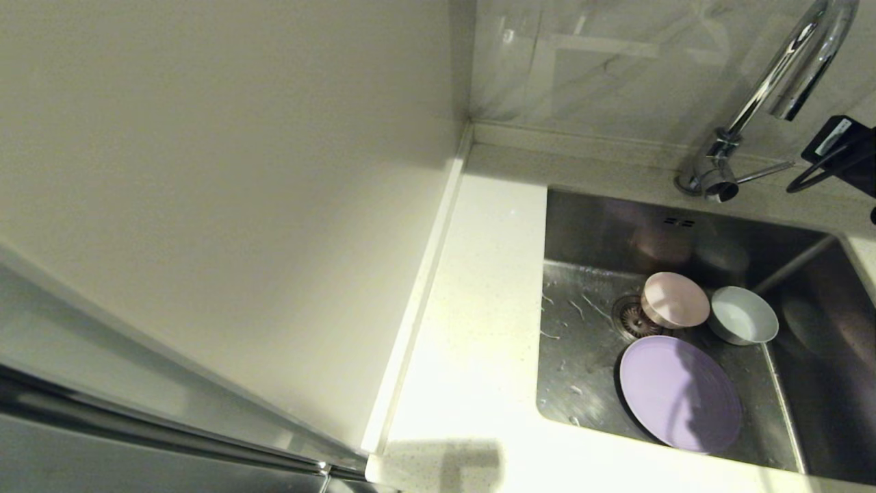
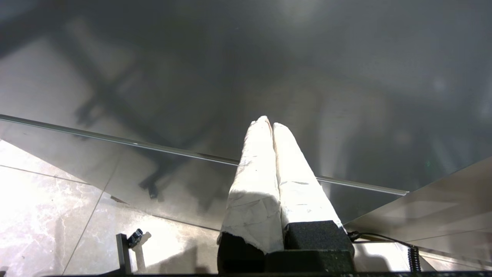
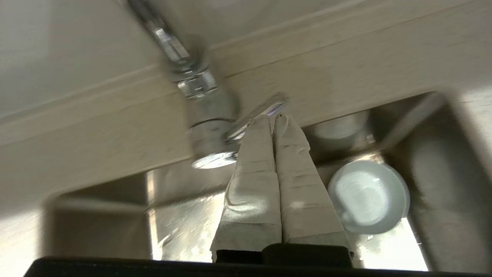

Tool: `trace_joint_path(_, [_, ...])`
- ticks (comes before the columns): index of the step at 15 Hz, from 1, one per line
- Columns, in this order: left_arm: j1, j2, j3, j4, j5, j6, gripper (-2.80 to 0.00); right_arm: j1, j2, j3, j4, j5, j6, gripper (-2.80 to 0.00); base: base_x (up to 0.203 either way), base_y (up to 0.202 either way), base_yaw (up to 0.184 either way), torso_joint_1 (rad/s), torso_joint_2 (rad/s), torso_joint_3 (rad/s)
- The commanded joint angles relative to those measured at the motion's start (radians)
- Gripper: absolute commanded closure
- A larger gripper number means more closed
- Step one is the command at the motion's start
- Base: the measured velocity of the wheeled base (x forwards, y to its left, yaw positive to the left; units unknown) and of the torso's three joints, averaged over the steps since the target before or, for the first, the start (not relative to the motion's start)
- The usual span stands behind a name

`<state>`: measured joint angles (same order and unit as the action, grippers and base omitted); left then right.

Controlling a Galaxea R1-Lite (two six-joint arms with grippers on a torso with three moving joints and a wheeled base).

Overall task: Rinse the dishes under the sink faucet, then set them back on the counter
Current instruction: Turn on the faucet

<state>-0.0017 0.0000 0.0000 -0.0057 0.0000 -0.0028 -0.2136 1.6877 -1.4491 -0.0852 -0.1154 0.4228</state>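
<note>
I count three dishes in the sink (image 1: pixel 588 226): a pink bowl (image 1: pixel 675 300) mouth up, a blue-green bowl (image 1: pixel 742 315) mouth up, one flat lilac plate (image 1: pixel 679 394). The faucet (image 1: pixel 766 96) lever (image 1: pixel 765 172) points right along the bench (image 1: pixel 479 308); my right gripper (image 3: pixel 273 119), fingers pressed together and empty, sits at the lever's tip. My left gripper (image 2: pixel 269 124), also closed and empty, is parked away.

Plate (image 1: pixel 679 394) and two bowls (image 1: pixel 675 300) in the sink (image 1: pixel 588 226); faucet (image 1: pixel 773 89) behind; counter (image 1: pixel 479 301) left

I see a brushed steel sink (image 1: pixel 595 226), dull and streaked, at the right of my head view. The faucet (image 1: pixel 780 75) at upper right is mirror-bright chrome. The pink bowl (image 1: pixel 675 299), blue-green bowl (image 1: pixel 742 315) and lilac plate (image 1: pixel 679 393) look matte plastic. The counter (image 1: pixel 479 329) is smooth, speckled stone.
</note>
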Motion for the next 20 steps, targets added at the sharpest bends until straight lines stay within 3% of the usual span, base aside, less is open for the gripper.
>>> trace_joint_path(1, [0.000,0.000,0.003,0.000,0.000,0.000,0.00,-0.001,0.006,-0.041,0.037,0.033,0.006,0.00,0.000,0.000,0.000,0.000,0.00,0.000])
trace_joint_path(4, [0.000,0.000,0.003,0.000,0.000,0.000,0.00,-0.003,0.030,-0.096,0.120,0.126,0.035,0.00,0.000,0.000,0.000,0.000,0.00,0.000])
trace_joint_path(8, [0.000,0.000,0.003,0.000,0.000,0.000,0.00,-0.011,0.072,-0.148,0.142,0.164,0.045,0.00,0.000,0.000,0.000,0.000,0.00,0.000])
trace_joint_path(12, [0.000,0.000,0.003,0.000,0.000,0.000,0.00,-0.013,0.113,-0.206,0.142,0.180,0.044,0.00,0.000,0.000,0.000,0.000,0.00,0.000])
trace_joint_path(16, [0.000,0.000,0.003,0.000,0.000,0.001,0.00,-0.024,0.169,-0.235,0.130,0.175,-0.044,0.00,0.000,0.000,0.000,0.000,0.00,0.000])
trace_joint_path(20, [0.000,0.000,0.003,0.000,0.000,0.000,0.00,-0.044,0.239,-0.344,0.130,0.175,-0.063,0.00,0.000,0.000,0.000,0.000,0.00,0.000])
